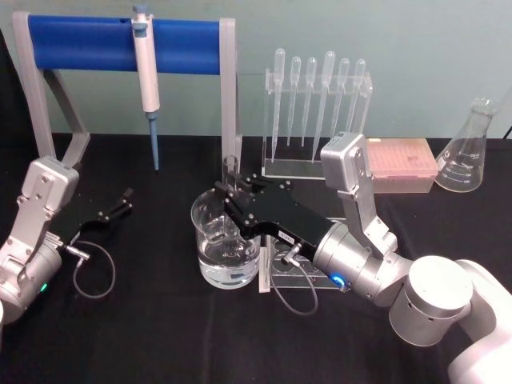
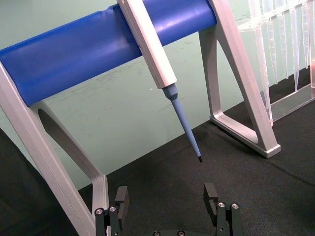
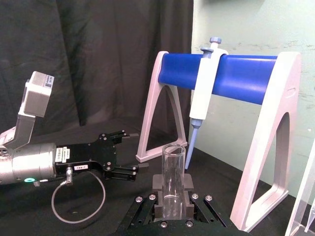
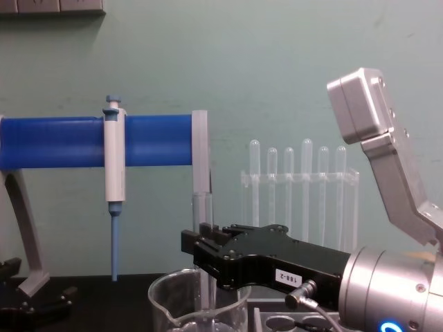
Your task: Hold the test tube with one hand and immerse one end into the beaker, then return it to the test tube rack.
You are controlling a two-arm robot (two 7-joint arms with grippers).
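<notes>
Finger-thick clear glass test tube (image 1: pixel 231 170), upright near the middle of the black tabletop (image 1: pixel 160 336), open rim on top. Clamped at about mid-length by the black blocky right gripper (image 1: pixel 233 194), fingers pressed against the glass from both sides (plainest from the right wrist). Lower end down inside the wide clear glass beaker (image 1: pixel 210 228), close to its far wall. Some clear liquid in the beaker's bottom; whether the tube's tip reaches it, impossible to tell.

Just right of the beaker, under the right wrist, a clear plastic test tube rack (image 1: pixel 270 272).

Black left gripper (image 1: pixel 122 202) down by the tabletop near the left edge, fingers apart and holding nothing, well apart from the beaker.

Along the back edge, from the left corner:
- a grey-legged stand with a blue bar (image 1: pixel 80 42), with a white and blue pipettor (image 1: pixel 146 76) hanging from it, tip down
- behind the beaker and somewhat right, a clear holder of thin plastic pipettes (image 1: pixel 316 96), bulbs up
- beside that, a pink box (image 1: pixel 400 160)
- toward the right back corner, a conical glass flask (image 1: pixel 468 152), upright
</notes>
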